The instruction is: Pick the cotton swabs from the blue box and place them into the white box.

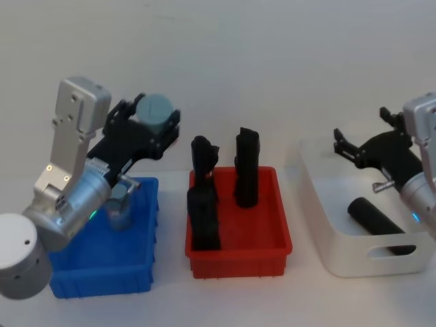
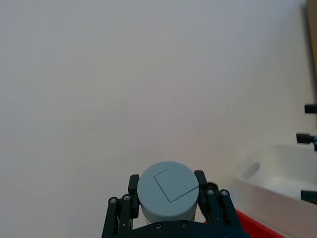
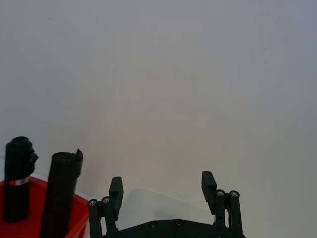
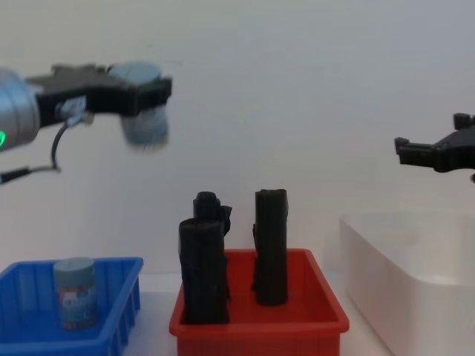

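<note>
Bins sit in a row nearest me on the white table (image 1: pixel 272 61): the blue box (image 1: pixel 139 272) on the left, a red bin (image 1: pixel 238 262) in the middle and the white box (image 1: pixel 340 255) on the right. From my seat I can see one cotton swab tub (image 4: pixel 74 291) standing upright in the blue box, towards its far side, its pale lid on top. Three black rolls (image 1: pixel 204 218) stand upright in the red bin, two at its left end and one nearer the middle. Another black roll (image 1: pixel 373 216) lies on its side on the floor of the white box.

Farther back and higher, the left gripper (image 1: pixel 155 117) is raised above the far right corner of the blue box with its fingers closed on a second tub (image 1: pixel 155 107), which it grips by the sides, lid uppermost. The left wrist view has that lid square between the two black fingers (image 2: pixel 132 186).

On the other side, the right gripper (image 1: pixel 364 136) hangs above the far part of the white box, its fingers (image 3: pixel 116 191) spread wide with nothing between them.
</note>
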Available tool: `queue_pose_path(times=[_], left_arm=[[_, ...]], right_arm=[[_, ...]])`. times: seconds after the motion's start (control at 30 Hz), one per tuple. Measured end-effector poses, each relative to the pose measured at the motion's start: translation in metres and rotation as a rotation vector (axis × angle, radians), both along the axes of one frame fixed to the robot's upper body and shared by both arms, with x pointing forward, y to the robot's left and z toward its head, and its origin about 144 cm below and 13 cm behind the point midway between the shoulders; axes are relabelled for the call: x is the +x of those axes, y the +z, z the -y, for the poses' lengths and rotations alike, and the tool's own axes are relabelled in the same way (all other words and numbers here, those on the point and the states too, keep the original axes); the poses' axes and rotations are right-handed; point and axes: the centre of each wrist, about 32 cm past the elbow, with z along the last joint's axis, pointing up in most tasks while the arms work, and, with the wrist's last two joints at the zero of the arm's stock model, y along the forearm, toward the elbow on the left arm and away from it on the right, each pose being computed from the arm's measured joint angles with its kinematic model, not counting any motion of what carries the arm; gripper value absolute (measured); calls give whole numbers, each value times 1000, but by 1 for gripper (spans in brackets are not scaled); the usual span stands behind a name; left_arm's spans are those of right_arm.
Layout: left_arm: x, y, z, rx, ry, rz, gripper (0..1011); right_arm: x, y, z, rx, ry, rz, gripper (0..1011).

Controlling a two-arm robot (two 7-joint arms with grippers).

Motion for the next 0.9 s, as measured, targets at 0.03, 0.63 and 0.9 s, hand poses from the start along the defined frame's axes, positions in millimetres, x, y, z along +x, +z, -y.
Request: queue_pose_path(times=[0.03,0.63,0.9], left_arm=[[0,2,1,-1,-8,11,669],[19,46,36,-3,-264,275,669],[30,54,56,-8,-382,333,669]], right_arm=[[0,0,0,-4,13,3,1001],[-8,-4,-3,-48,219,46,1001],[-11,-5,-15,-39,252,72,1001]])
